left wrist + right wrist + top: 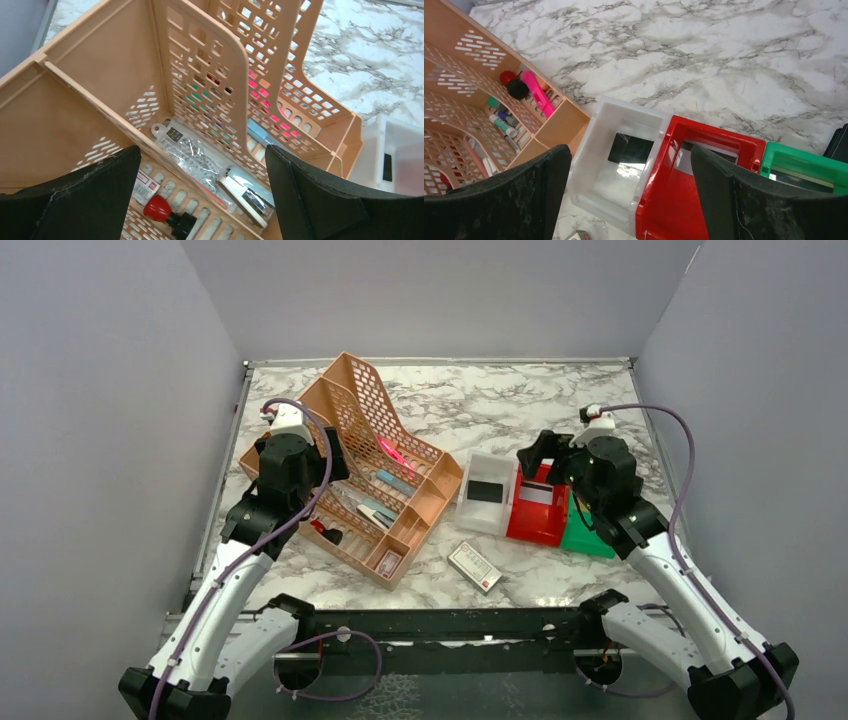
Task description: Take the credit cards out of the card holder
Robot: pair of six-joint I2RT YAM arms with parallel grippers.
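Currently both tools are spread wide and carry nothing. The left gripper (202, 150) hangs over the peach desk organiser (100, 75) on the left, and the right gripper (630, 149) hangs over the row of bins on the right. A black card (486, 491) lies flat in the white bin (626, 107) and a pale card (537, 495) in the red bin (714, 132). The green bin (804, 155) stands just right of the red one. The card holder cannot be picked out with certainty; a black edge (840, 142) beyond the green bin may be it. Two troubles seem likely. The small whitish case (474, 567) on the near marble table (560, 400) could be mistaken for the holder. The right fingers, lowered between close-set bin walls, might also clip a rim and shove the bins.
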